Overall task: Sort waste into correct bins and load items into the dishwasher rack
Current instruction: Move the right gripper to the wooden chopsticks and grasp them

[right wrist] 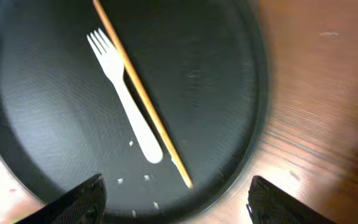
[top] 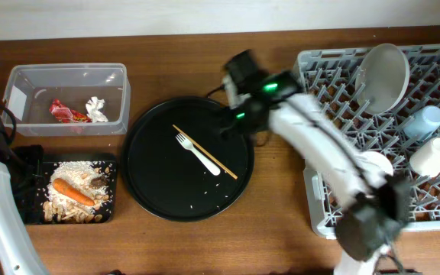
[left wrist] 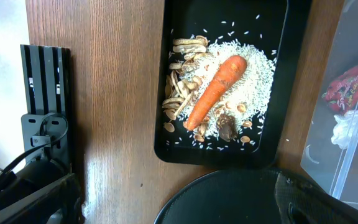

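- Your right fingers [right wrist: 86, 196] stand apart, gripping nothing. They hover over the round tray [right wrist: 216, 74], where the fork [right wrist: 126, 102] lies beside the chopstick [right wrist: 145, 102].
- Your left fingers [left wrist: 306, 199] are spread wide and empty, near the black bin [left wrist: 278, 37] holding rice [left wrist: 253, 68] and carrot [left wrist: 216, 93].
- The plate [top: 384, 76] stands in the rack [top: 327, 76].

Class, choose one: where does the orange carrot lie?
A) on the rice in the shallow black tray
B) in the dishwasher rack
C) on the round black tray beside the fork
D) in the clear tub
A: the carrot rests on the rice inside the shallow black tray.
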`<action>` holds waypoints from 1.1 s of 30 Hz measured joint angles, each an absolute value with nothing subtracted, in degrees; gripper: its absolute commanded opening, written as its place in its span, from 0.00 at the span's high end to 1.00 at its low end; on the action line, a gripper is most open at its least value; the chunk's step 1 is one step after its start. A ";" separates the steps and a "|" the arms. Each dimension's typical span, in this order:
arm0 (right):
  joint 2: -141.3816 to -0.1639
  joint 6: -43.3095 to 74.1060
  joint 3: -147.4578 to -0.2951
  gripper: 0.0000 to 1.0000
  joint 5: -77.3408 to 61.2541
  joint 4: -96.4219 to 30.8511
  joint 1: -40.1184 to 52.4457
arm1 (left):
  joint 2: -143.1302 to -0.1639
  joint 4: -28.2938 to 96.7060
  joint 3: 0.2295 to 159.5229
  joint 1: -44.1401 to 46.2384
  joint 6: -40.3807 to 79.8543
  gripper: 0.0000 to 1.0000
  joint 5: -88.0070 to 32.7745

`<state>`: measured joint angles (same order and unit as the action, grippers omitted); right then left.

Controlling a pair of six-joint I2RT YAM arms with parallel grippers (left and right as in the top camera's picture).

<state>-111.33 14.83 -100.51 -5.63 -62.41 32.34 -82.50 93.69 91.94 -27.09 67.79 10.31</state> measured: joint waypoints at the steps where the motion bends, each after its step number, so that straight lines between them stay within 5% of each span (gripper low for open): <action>1: -113.49 14.87 -100.51 0.28 -5.08 -61.30 33.50 | -82.50 93.65 91.94 -27.09 67.79 0.01 10.31; 3: -117.67 14.92 -100.51 0.44 -4.25 -59.83 35.03 | -82.50 93.67 91.94 -27.09 67.81 0.01 10.31; 17: -126.37 15.97 -100.51 0.59 -2.81 -57.12 35.38 | -82.50 93.67 91.94 -27.09 67.79 0.01 10.31; 33: -128.88 14.44 -100.51 0.59 -2.83 -55.42 37.60 | -82.50 93.67 91.94 -27.09 67.79 0.01 10.31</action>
